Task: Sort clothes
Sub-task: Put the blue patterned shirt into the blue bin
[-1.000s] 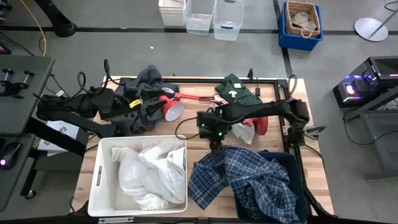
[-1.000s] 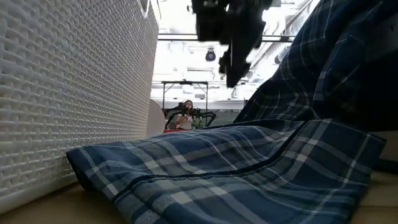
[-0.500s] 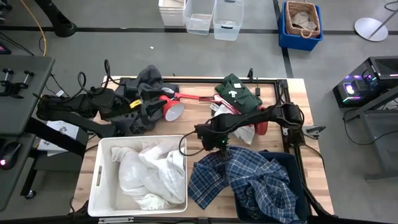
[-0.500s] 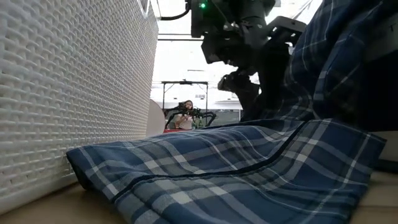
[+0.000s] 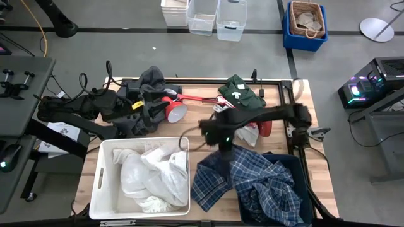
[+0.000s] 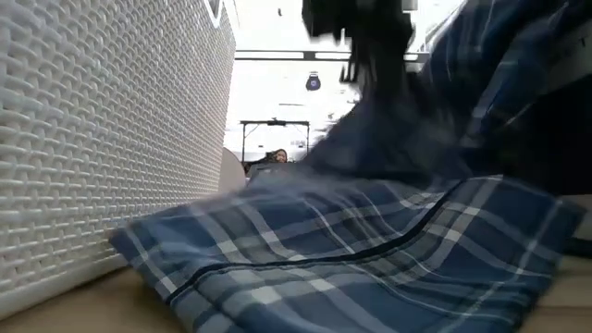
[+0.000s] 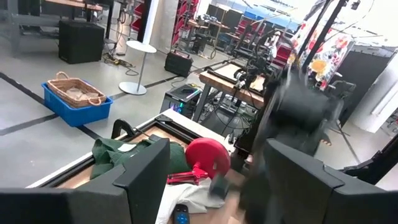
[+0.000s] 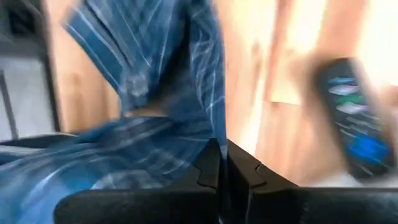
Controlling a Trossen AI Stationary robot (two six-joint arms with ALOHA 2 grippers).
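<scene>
The blue-and-white plaid shirt point(image 5: 249, 180) lies partly on the table and partly over the navy bin point(image 5: 302, 189). My right gripper point(image 5: 225, 150) is shut on the shirt's far left part. White clothes point(image 5: 151, 176) fill the white bin point(image 5: 101, 180). A dark grey garment point(image 5: 151, 79) and a dark green one point(image 5: 238, 88) lie at the table's far side. My left gripper point(image 7: 214, 186) waits open at the far left, above the table, with nothing between its fingers. My right gripper pinches a bunch of the plaid shirt point(image 8: 199, 134) between its two shut fingers, coming steeply from above. The pinched part point(image 6: 370, 139) is drawn up below the fingers. The shirt's near part point(image 6: 351, 250) stays on the table.
A red desk lamp point(image 5: 173, 110) with its red base point(image 5: 262, 126) lies across the middle of the table's far half. A dark remote control point(image 8: 354, 118) lies on the wood beside the shirt. The white bin's wall point(image 6: 102, 139) stands close to the shirt's left.
My right gripper has come down onto the plaid shirt's far left part, shut on it and risen again. That part of the shirt is pulled up off the table, while its near part lies where it was.
</scene>
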